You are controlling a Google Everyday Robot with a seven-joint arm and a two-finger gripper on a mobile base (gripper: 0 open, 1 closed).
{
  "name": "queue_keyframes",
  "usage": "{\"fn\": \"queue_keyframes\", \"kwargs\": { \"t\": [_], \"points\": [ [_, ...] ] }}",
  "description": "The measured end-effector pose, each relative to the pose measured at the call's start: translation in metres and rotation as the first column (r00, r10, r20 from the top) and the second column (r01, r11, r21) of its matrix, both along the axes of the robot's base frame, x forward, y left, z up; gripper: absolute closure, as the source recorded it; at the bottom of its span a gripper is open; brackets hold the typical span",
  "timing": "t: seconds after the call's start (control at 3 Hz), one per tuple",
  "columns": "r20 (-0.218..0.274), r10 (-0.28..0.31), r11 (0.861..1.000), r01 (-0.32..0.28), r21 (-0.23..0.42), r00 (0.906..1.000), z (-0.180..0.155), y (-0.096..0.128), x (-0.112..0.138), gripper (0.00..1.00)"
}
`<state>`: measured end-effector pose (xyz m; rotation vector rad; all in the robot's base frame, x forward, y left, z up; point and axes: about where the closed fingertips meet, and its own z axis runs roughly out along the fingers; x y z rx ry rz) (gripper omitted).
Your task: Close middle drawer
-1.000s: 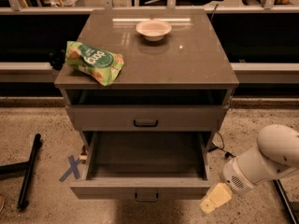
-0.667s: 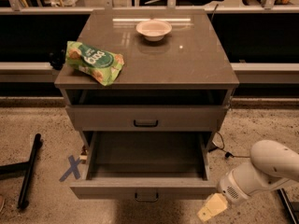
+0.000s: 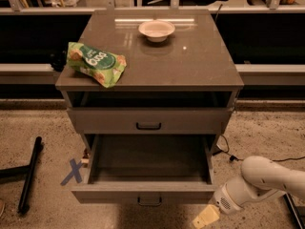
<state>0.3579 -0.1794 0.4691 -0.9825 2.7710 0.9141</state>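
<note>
The grey-brown cabinet [image 3: 190,66] stands in the middle of the view; its middle drawer [image 3: 109,193] is pulled well out toward the camera, its inside open to view and its small dark handle [image 3: 149,202] at the centre of the flat front; the top drawer [image 3: 105,120] above it sits pushed in, with its own dark handle [image 3: 148,126]; on the cabinet top a white bowl [image 3: 156,30] sits near the back edge and a green snack bag [image 3: 96,63] lies at the front left corner; the white arm [image 3: 267,178] reaches in from the lower right, and the gripper [image 3: 206,216] hangs low just beside the right end of the middle drawer's front, apart from the handle; whether it is released or clenched cannot be told; a blue tape cross [image 3: 74,171] marks the speckled floor [image 3: 43,123] left of the drawer, with a black pole [image 3: 29,175] lying further left and a dark cable [image 3: 228,152] trailing on the right.
</note>
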Motion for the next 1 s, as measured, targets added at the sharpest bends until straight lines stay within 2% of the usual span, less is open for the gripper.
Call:
{"fn": "queue_keyframes", "kwargs": {
  "t": [0.33,0.67,1.0],
  "points": [
    [0.021,-0.025,0.999,0.025,-0.026,0.9995,-0.032,0.005,0.018,0.41],
    [0.073,-0.077,0.993,0.083,-0.083,0.9943,-0.058,0.006,0.042,0.65],
    [0.136,-0.162,0.979,0.176,-0.101,0.9774,-0.071,0.006,0.07,0.87]
  ]
}}
